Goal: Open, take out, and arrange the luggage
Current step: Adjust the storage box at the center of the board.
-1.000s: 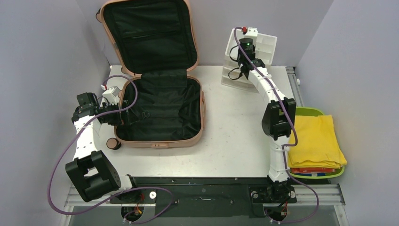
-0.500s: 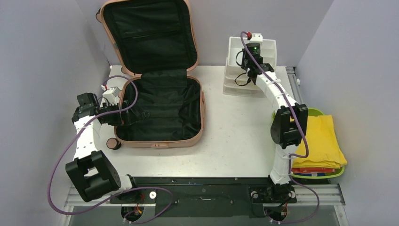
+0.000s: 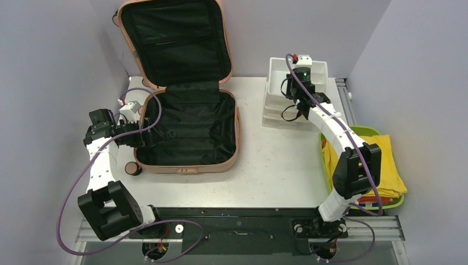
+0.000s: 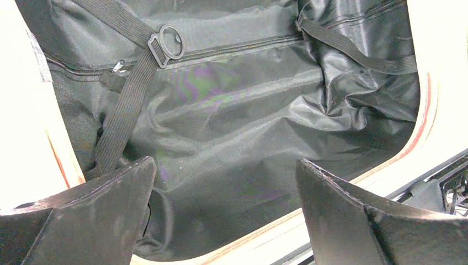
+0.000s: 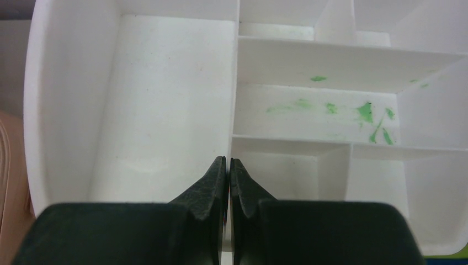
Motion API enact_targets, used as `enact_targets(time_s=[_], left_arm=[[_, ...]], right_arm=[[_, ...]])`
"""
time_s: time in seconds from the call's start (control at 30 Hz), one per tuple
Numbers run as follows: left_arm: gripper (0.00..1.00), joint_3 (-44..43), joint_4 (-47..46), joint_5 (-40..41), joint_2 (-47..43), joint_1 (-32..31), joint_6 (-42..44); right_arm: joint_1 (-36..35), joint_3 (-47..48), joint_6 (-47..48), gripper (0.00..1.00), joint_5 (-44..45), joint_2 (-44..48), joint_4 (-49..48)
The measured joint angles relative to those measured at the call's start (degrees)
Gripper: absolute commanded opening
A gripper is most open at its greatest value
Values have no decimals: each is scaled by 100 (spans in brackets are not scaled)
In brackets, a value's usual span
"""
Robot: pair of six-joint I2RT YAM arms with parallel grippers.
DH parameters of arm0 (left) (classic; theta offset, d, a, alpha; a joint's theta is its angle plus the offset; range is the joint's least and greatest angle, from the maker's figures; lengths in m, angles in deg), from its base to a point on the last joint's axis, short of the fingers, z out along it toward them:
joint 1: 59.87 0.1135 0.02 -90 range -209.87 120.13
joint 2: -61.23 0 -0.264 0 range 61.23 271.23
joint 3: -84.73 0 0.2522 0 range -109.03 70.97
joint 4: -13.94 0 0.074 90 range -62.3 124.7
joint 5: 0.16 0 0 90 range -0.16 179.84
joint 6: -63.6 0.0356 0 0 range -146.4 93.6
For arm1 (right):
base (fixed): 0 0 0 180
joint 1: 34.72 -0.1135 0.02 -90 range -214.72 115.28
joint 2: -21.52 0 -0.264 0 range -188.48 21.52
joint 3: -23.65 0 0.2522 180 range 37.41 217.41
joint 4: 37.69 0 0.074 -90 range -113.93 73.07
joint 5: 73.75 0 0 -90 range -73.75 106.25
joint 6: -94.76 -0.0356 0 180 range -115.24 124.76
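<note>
The salmon-pink luggage (image 3: 187, 167) lies open at the back left, its lid (image 3: 174, 41) propped upright and its black lining (image 4: 248, 110) bare apart from straps and a ring buckle (image 4: 172, 41). My left gripper (image 3: 152, 135) hangs inside the luggage's left rim, jaws wide apart (image 4: 225, 163) with only lining between them. My right gripper (image 3: 298, 83) is over the white compartmented organizer (image 3: 276, 107), which lies flat at the back right. Its fingers are shut (image 5: 228, 160) on the organizer's thin divider wall (image 5: 235, 83).
A lime-green tray (image 3: 361, 131) with folded yellow cloth (image 3: 386, 165) sits at the table's right edge, under the right arm's elbow. A dark caster wheel (image 3: 131, 168) sticks out at the luggage's near-left corner. Grey walls close in on the left, back and right.
The right gripper has swung right and drawn the organizer toward the front, turning it straighter, while its elbow dropped over the green tray. The left arm barely moved.
</note>
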Motion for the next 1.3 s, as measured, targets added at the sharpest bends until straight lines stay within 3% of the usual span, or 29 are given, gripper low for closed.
enact_targets(time_s=[0.3, 0.9, 1.03, 1.13, 1.23, 1.27, 1.3], left_arm=[[96, 0, 2, -94, -186, 0, 0], [96, 127, -4, -149, -437, 0, -2], [96, 127, -2, -155, -437, 0, -2], [96, 127, -2, -157, -437, 0, -2], [96, 127, -2, -155, -437, 0, -2], [96, 127, -2, -155, -437, 0, -2], [96, 127, 2, -151, -437, 0, -2]], right_arm=[[-275, -678, 118, 0, 26, 564, -153], [-953, -778, 293, 1, 111, 601, -304], [-1008, -758, 173, 16, 140, 601, -247], [-1067, -702, 63, 42, 149, 601, -55], [-1180, -579, -26, 59, 92, 601, 98], [-1224, -533, -48, 70, 76, 601, 153], [-1257, -479, -52, 75, 50, 601, 219]])
